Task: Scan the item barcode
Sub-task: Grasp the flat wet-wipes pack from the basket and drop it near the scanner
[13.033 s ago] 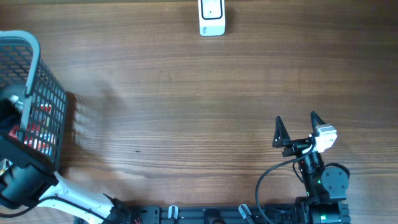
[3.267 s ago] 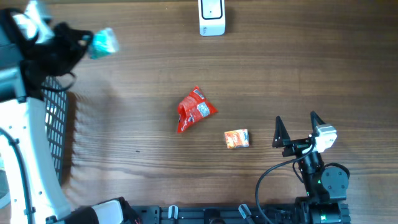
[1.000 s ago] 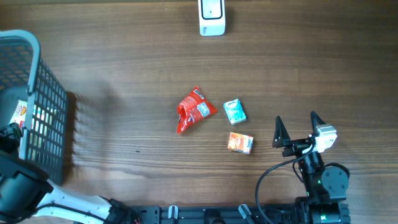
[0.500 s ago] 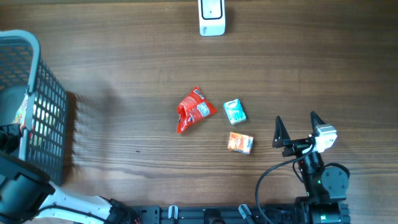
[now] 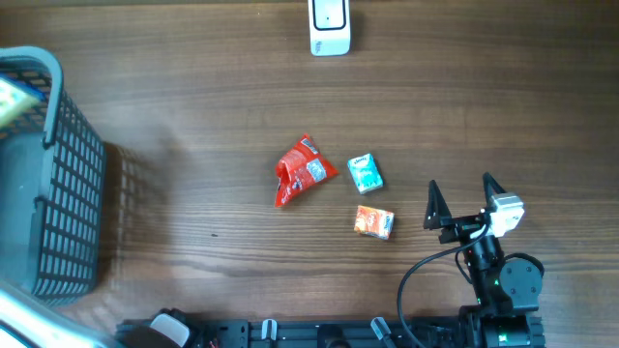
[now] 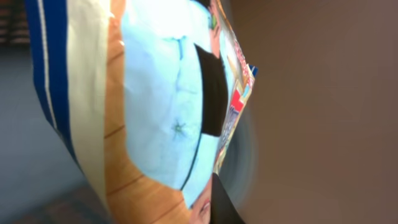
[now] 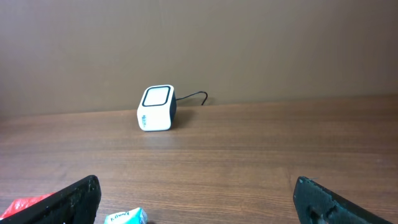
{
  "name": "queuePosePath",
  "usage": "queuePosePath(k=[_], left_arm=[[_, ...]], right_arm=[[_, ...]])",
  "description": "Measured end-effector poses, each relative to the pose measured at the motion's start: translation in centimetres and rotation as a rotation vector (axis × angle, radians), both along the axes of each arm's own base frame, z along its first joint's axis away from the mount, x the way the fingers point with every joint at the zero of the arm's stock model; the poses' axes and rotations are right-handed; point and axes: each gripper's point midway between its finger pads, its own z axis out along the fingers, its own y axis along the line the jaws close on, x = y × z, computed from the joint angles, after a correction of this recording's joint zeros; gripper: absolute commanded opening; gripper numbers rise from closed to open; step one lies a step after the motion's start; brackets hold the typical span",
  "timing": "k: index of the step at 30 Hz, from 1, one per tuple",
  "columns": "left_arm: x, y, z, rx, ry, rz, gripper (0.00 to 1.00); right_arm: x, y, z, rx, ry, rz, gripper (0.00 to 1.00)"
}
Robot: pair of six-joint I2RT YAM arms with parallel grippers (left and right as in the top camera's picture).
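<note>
Found left gripper (image 6: 211,149) pinched closed on a printed packet (image 6: 155,112): pale blue face, orange edging, blue stripe down one side, filling the left wrist view. One dark finger (image 6: 219,202) against its lower edge. No barcode readable; too close and blurred. Noted a smeared pale-green patch (image 5: 12,97) at the far-left edge of the overhead view, over the rim of the dark wire basket (image 5: 73,193); too blurred to name, so cannot fix the packet's place over the table (image 5: 193,97) for certain.

Found right gripper (image 5: 461,184) spread wide, holding nothing, touching nothing, parked by the near edge on the right.

Beyond it to the left, apart from the fingers: orange carton (image 5: 373,221), then teal carton (image 5: 365,172) just beside a crumpled red pouch (image 5: 303,170), all mid-table.

Farthest out: white barcode scanner (image 5: 330,27) at the far edge, dark cable behind, in plain sight from the right wrist.
</note>
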Motion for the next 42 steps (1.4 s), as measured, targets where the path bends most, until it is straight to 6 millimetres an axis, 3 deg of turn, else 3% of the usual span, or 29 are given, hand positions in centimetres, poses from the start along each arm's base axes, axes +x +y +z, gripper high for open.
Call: queuePosePath(k=[3,4,5,8,9,10,11,12,15,16,17,19,20,22,23,24,25,26,27,30,32,34,35,37,38,39,42], left_arm=[[1.5,-5.4,7.8,0.110,-0.239,-0.138,0.04],[2.3,-8.0,9.6,0.138,-0.298,-0.225,0.04],[3.0,-12.0,11.3,0.146,-0.356,-0.352,0.04],[2.8,-23.1,12.9,0.128,-0.423,-0.696,0.04],[2.5,-25.6,12.7,0.114,-0.420,-0.782,0.04],[2.0,-29.2,11.2,0.074,-0.370,-0.906,0.04],[1.6,-31.4,9.5,0.043,-0.304,-0.984,0.04],[1.4,-33.6,6.0,0.002,-0.164,-1.057,0.04],[2.4,-36.7,-2.0,-0.033,0.172,-1.137,0.04],[3.6,-38.3,-6.5,-0.028,0.338,-1.175,0.04],[4.2,-39.3,-9.4,-0.014,0.434,-1.198,0.04],[5.3,-41.2,-13.0,0.028,0.538,-1.232,0.04],[6.3,-42.9,-16.4,0.052,0.617,-1.261,0.04],[7.6,-44.5,-21.0,0.074,0.696,-1.280,0.08],[8.6,-45.0,-22.6,0.087,0.703,-1.282,0.18],[9.2,-45.2,-23.7,0.092,0.709,-1.281,0.37],[9.4,-45.1,-24.5,0.091,0.728,-1.280,0.75],[9.4,-45.0,-25.1,0.099,0.743,-1.282,0.92],[9.5,-44.9,-25.4,0.103,0.752,-1.277,0.99],[9.8,-44.0,-25.1,0.104,0.757,-1.259,1.00],[10.6,-42.4,-23.0,0.098,0.749,-1.224,1.00],[11.4,-40.6,-18.7,0.100,0.704,-1.182,1.00],[11.9,-39.4,-14.7,0.120,0.626,-1.149,1.00],[11.2,-37.2,-9.4,0.154,0.524,-1.091,1.00],[9.8,-34.7,-5.5,0.200,0.451,-1.017,1.00],[8.4,-32.0,-3.5,0.242,0.432,-0.933,1.00],[3.9,-23.8,-0.6,0.302,0.469,-0.653,1.00]], right_arm=[[0.0,0.0,0.0,0.000,0.000,0.000,1.00],[0.0,0.0,0.0,0.000,0.000,0.000,1.00],[0.0,0.0,0.0,0.000,0.000,0.000,1.00],[0.0,0.0,0.0,0.000,-0.002,0.000,1.00],[0.0,0.0,0.0,0.000,-0.001,0.000,1.00],[0.0,0.0,0.0,0.000,-0.001,0.000,1.00],[0.0,0.0,0.0,0.000,0.000,0.000,1.00],[0.0,0.0,0.1,0.000,-0.002,0.000,1.00],[0.0,0.0,0.0,0.000,-0.002,0.000,1.00],[0.0,0.0,0.0,0.000,-0.002,0.000,1.00],[0.0,0.0,0.0,0.000,-0.002,0.000,1.00],[0.0,0.0,0.0,0.000,-0.002,0.000,1.00],[0.0,0.0,0.0,0.000,-0.001,0.000,1.00],[0.0,0.0,0.0,0.000,-0.002,0.000,1.00],[0.0,0.0,0.0,0.000,-0.001,0.000,1.00],[0.0,0.0,0.0,0.000,-0.002,0.000,1.00],[0.0,0.0,0.0,0.000,-0.002,0.000,1.00],[0.0,0.0,0.0,0.000,-0.002,0.000,1.00],[0.0,0.0,0.0,0.000,-0.002,0.000,1.00],[0.0,0.0,0.0,0.000,-0.002,0.000,1.00],[0.0,0.0,0.0,0.000,-0.002,0.000,1.00],[0.0,0.0,0.0,0.000,-0.002,0.000,1.00],[0.0,0.0,0.0,0.000,-0.002,0.000,1.00],[0.0,0.0,0.0,0.000,-0.002,0.000,1.00],[0.0,0.0,0.0,0.000,-0.002,0.000,0.99],[0.0,0.0,0.0,0.000,-0.001,0.000,1.00],[0.0,0.0,0.0,0.000,-0.002,0.000,1.00]])
